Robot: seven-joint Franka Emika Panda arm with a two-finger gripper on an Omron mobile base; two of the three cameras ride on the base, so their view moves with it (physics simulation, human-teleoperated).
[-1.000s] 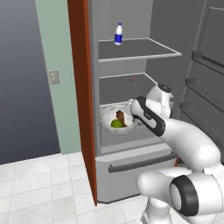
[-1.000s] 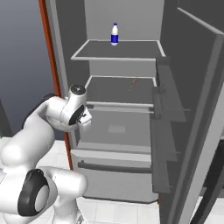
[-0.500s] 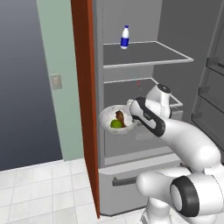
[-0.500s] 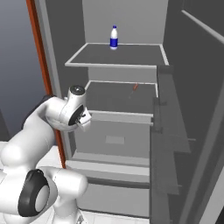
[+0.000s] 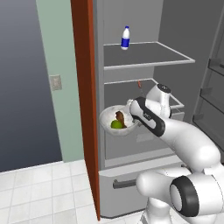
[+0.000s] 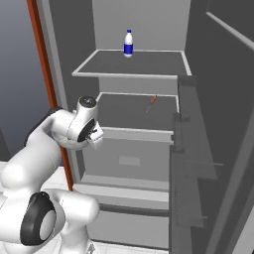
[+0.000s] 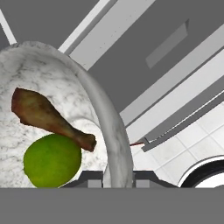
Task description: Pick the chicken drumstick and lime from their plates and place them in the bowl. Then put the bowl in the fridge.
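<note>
Hand view: gripper [image 7: 117, 179] clamped on bowl [image 7: 105, 113] rim w/ drumstick [image 7: 48, 118] + lime [image 7: 52, 159]; fridge [image 5: 144, 65] shelf just ahead.

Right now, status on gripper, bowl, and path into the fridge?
Gripper shut on rim of speckled whitish-grey bowl. Brown chicken drumstick and yellow-green lime inside. Bowl held at open grey steel fridge, front of lower shelf; nothing blocking.

bowl [image 7: 111, 131], drumstick [image 7: 46, 116] beside lime [image 7: 51, 161]
</note>
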